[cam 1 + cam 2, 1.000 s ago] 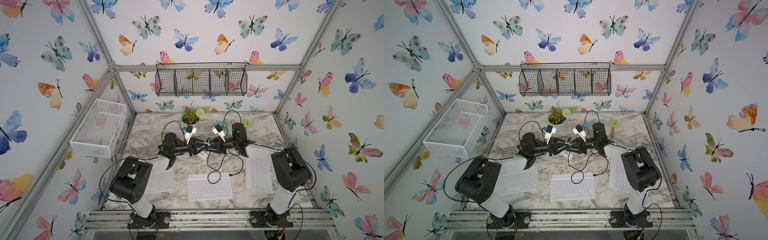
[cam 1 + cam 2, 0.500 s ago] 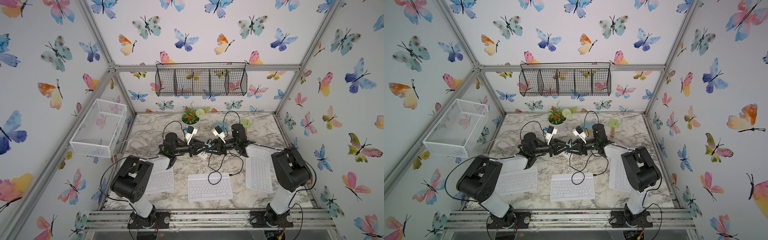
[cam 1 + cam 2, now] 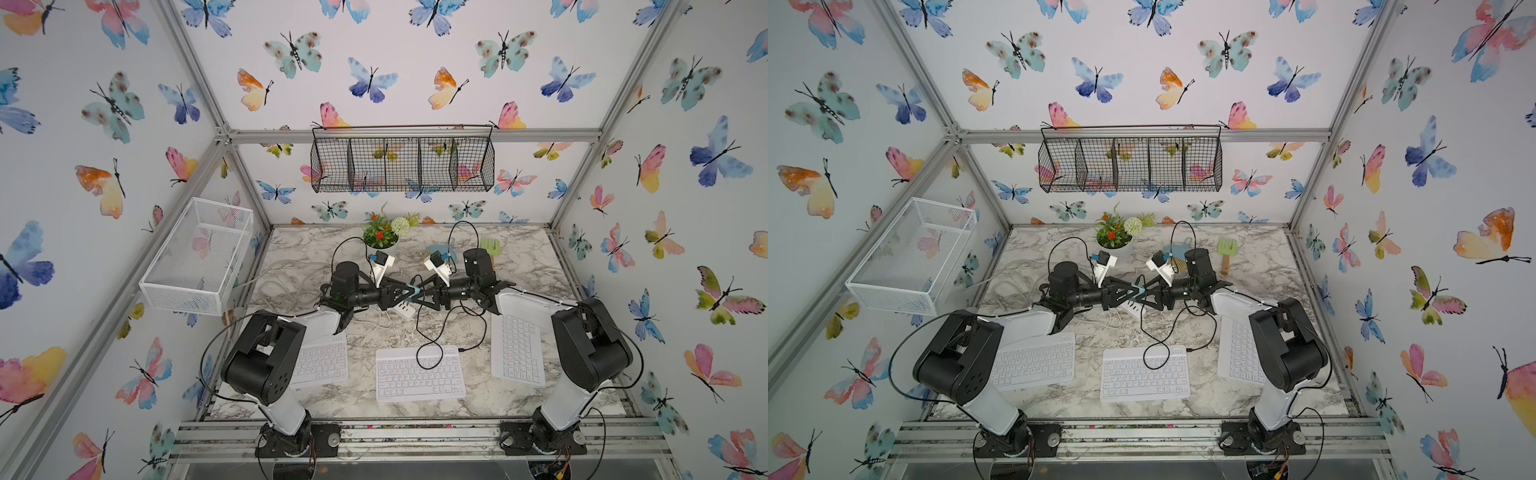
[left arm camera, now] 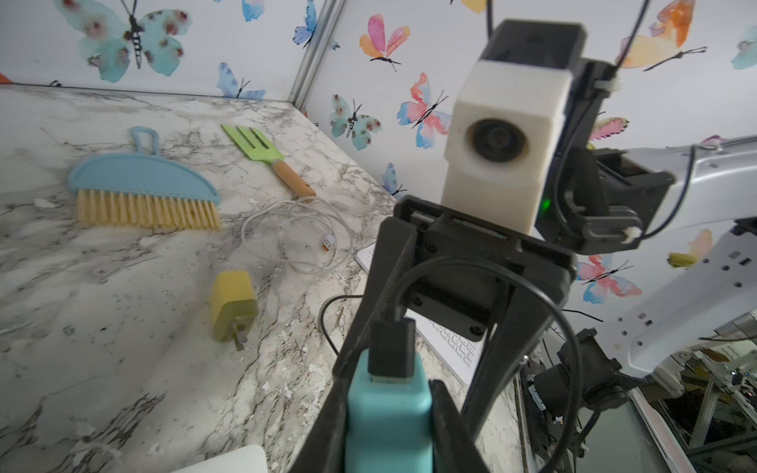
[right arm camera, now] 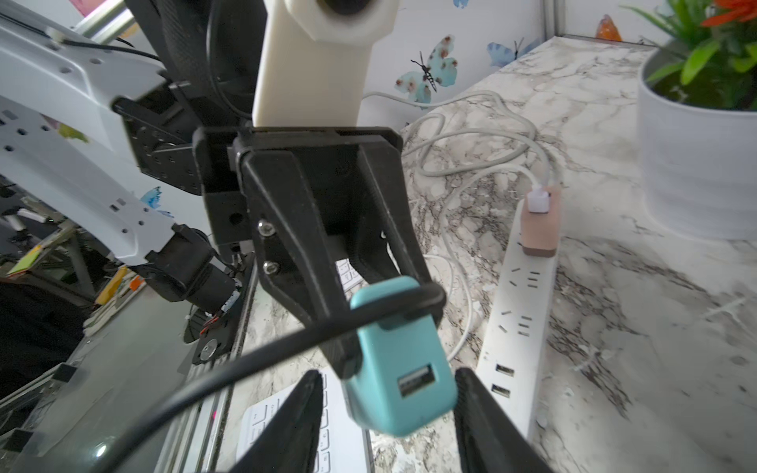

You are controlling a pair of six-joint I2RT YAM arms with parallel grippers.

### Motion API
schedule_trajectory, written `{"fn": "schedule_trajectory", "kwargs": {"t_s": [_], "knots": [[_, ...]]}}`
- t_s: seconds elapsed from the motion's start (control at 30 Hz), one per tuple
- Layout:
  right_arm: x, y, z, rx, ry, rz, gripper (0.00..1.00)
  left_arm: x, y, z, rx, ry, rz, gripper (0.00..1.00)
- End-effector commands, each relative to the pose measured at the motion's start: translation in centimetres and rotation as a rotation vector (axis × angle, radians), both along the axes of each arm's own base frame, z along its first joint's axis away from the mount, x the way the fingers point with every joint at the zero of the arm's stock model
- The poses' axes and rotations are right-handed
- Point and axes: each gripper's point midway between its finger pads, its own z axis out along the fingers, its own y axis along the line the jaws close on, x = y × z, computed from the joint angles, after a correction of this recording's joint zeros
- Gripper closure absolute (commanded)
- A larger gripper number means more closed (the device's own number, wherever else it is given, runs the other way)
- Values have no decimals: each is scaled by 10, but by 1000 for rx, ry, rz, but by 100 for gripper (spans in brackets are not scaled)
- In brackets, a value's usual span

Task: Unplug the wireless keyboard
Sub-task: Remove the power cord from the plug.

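Above the power strip (image 3: 405,309), my left gripper (image 4: 389,393) is shut on a teal USB adapter (image 4: 389,413), which also shows in a top view (image 3: 411,289). A black USB plug (image 4: 391,344) stands at the adapter's far end in the left wrist view. In the right wrist view the adapter's (image 5: 403,368) port faces me empty, and the black cable (image 5: 245,360) lies looped across its top. My right gripper (image 5: 387,372) is open, its fingers on either side of the adapter and clear of it. The cable runs down to the middle white keyboard (image 3: 419,374).
Two more white keyboards lie at the left (image 3: 320,361) and right (image 3: 517,349). A pink adapter (image 5: 538,229) with a white cable sits in the strip. A yellow adapter (image 4: 233,305), a coiled white cable (image 4: 299,233), a brush (image 4: 143,184), a green fork (image 4: 256,145) and a plant pot (image 5: 696,164) stand behind.
The right gripper's jaws have spread apart around the adapter's end. The left gripper has closed tight on the adapter. Both arms have hardly shifted.
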Motion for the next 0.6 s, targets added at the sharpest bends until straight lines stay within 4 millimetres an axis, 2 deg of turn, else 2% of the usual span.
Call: {"fn": "schedule_trajectory", "kwargs": {"t_s": [0.0, 0.1, 0.2, 0.27, 0.37, 0.57], "knots": [[8, -10, -6, -52, 8, -86, 46, 15, 10, -6, 84, -41, 99, 100], [22, -18, -16, -121, 22, -190, 46, 23, 17, -8, 117, -57, 160, 100], [46, -39, -32, -241, 43, -358, 46, 29, 22, -11, 159, -74, 207, 100], [59, -51, -33, -287, 67, -447, 46, 34, 25, -16, 197, -76, 234, 100], [69, -62, -20, -298, 103, -550, 47, 40, 25, -25, 273, -73, 261, 100], [63, -58, 33, -117, 183, -610, 50, 54, 28, -44, 404, -64, 344, 100]]}}
